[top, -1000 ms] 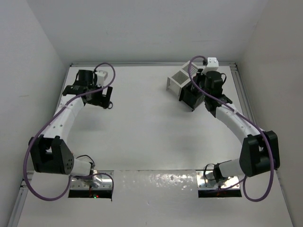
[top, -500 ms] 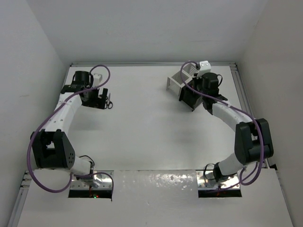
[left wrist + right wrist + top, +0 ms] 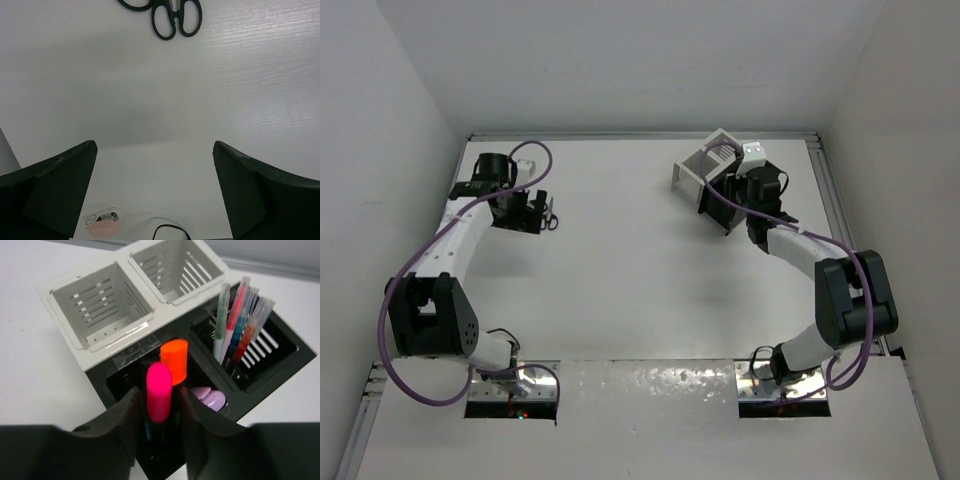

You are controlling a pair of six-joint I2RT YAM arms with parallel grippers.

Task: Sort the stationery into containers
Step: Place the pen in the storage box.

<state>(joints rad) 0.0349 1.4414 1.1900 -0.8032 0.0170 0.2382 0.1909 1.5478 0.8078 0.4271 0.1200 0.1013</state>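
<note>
Pink highlighter (image 3: 159, 390) stands low in the right wrist view, in the black box's (image 3: 272, 382) near compartment beside the orange highlighter (image 3: 174, 360). The right gripper (image 3: 159, 402) flanks it; whether it is pinching I cannot tell. Next: release, lift clear. The left gripper (image 3: 154, 146), spread wide, hovers with the scissors (image 3: 172, 17) at frame top.

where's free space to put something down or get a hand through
Widest bare stretch: the middle of the table, between the scissors on the left and the white box on the right. Both white compartments are empty. Crowded: the black box, with pens in one compartment and highlighters in the other, the right end effector straddling the pink one.
</note>
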